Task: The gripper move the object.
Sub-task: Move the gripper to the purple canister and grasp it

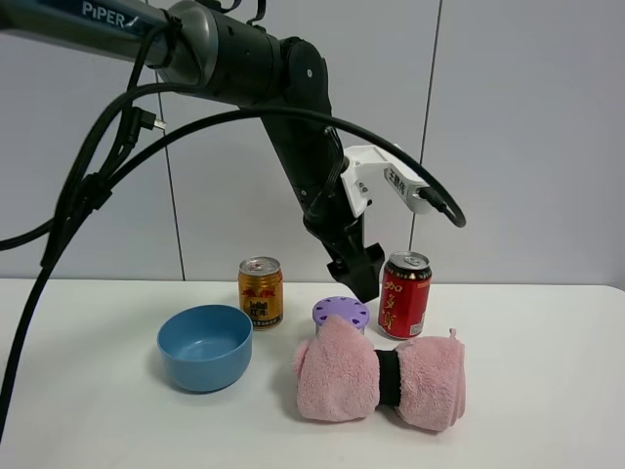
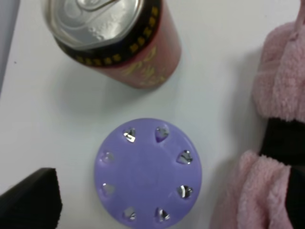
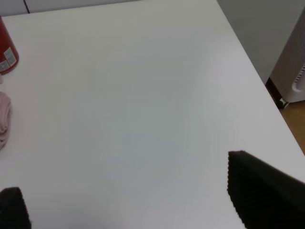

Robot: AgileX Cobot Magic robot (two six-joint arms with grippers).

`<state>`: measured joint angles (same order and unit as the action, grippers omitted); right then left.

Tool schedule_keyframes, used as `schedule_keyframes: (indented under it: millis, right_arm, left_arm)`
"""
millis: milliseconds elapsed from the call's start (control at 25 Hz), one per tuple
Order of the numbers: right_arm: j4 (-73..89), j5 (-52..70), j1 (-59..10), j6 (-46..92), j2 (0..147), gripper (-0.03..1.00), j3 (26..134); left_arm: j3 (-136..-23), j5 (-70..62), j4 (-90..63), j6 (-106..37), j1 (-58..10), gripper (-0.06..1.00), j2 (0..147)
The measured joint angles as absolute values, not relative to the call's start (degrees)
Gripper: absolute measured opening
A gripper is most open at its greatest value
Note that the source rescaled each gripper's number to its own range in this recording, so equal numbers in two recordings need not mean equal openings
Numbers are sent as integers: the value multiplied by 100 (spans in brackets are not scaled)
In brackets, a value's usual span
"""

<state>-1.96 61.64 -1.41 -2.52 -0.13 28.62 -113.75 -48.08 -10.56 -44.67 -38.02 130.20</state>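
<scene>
From the high camera, the left pincer (image 1: 358, 277) hangs just above the purple-lidded tub (image 1: 341, 315), a little toward the red can (image 1: 404, 293), and is not touching it. The tub stands upright on the table (image 1: 88, 391), between the gold can (image 1: 261, 291) and the red can. The pink towel roll (image 1: 381, 376) lies just in front of it, and the blue bowl (image 1: 205, 347) sits off to the left.

In the left wrist view, the tub's lid lies almost straight under the camera. One black finger (image 2: 29, 201) shows to one side, clear of the lid. The other finger cannot be made out with certainty, so the left pincer reads as spread wide and holding nothing. The red can is near the tub and the towel roll just beside it.

In the right wrist view, the right pincer (image 3: 136, 205) is wide open and empty over bare table, well away from the tub.

Judging progress, the approach looks nearly complete, but nothing is grasped. What is left is lowering around the tub, closing, lifting and moving it. The crowding can and towel leave little room for the fingers.
</scene>
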Motion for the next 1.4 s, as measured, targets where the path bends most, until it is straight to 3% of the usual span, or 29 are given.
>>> schedule_keyframes:
  millis: [720, 1400]
  right_arm:
    - [-195, 6164, -141, -252, -13, 100, 2862]
    - [-195, 6164, -141, -252, -13, 100, 2862]
  left_arm:
    - [-12239, -4873, -1358, -4427, -3632, 95, 14075]
    - [-12290, -4806, -1214, -4492, -3502, 95, 14336]
